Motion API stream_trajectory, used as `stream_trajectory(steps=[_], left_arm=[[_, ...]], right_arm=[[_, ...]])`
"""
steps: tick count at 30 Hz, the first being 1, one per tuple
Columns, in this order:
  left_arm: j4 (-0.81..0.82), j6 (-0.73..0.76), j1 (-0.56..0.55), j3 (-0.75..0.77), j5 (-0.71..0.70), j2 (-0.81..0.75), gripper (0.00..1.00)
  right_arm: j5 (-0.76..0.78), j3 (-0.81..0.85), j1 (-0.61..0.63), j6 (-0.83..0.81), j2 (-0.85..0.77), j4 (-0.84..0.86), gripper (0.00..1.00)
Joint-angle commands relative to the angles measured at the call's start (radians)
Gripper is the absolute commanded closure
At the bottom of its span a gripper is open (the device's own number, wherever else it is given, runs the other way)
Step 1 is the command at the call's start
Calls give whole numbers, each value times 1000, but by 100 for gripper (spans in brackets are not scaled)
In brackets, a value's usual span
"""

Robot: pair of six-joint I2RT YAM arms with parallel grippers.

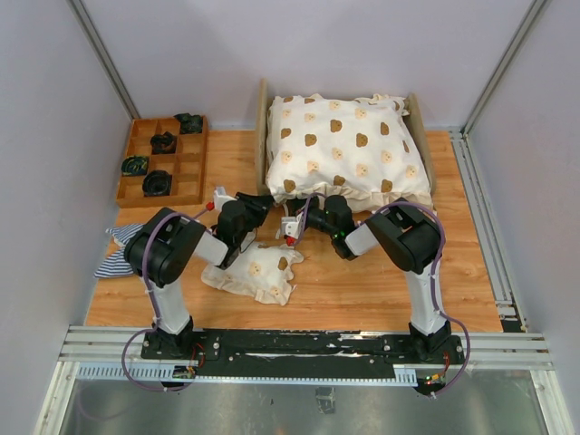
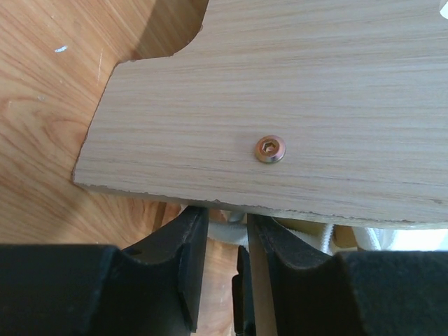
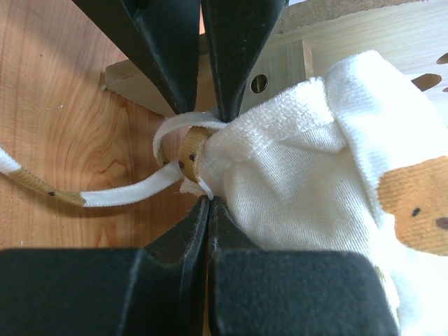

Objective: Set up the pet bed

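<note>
The plywood pet bed frame stands at the back middle with the cream bear-print quilt spread over it. The blue-and-white striped mattress lies crumpled at the table's left edge, partly under my left arm. Both grippers meet at the bed's front-left corner. My left gripper is closing on the quilt's white ruffle just under the bed's board. My right gripper is shut, pinching the quilt's corner at its tips. The left gripper's fingers show opposite in the right wrist view.
A small bear-print pillow lies on the table in front of the arms. A brown compartment tray with dark items sits at the back left. A white strap with a tan end trails from the quilt corner onto the table.
</note>
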Motion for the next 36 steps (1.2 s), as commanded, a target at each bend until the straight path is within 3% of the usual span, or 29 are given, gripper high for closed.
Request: stream_trajectory(steps=[1,6,7,11,16,18,24,28,36], left_arm=[[178,-10,7,7,-72,38,71],[243,8,7,4,-70,37,98],[244,13,7,0,-71,28,99],[224,37,7,-24,-82,-23,100],[194,15,2,-63,-93,-65,100],[192,1,-4,-75,-94,-68,100],[191,-36,-8,-92,-79,-64,100],[158,-29,-8,-96,-67,-87,100],[91,-5,-7,-104,-62,-110,100]], right_arm=[[-24,8,-20,-10,4,33,100],[-27,4,-20,-10,4,35,100],[-27,3,-20,-6,4,37,100],[-8,-3,-16,35,6,74,98],[19,-45,-5,104,-29,90,67],[-9,-76,-5,101,-60,61,62],[-153,-126,-1,-33,-142,-115,61],[-130,-85,38,-179,-144,-307,60],[-96,-1,73,-378,-118,-494,61]])
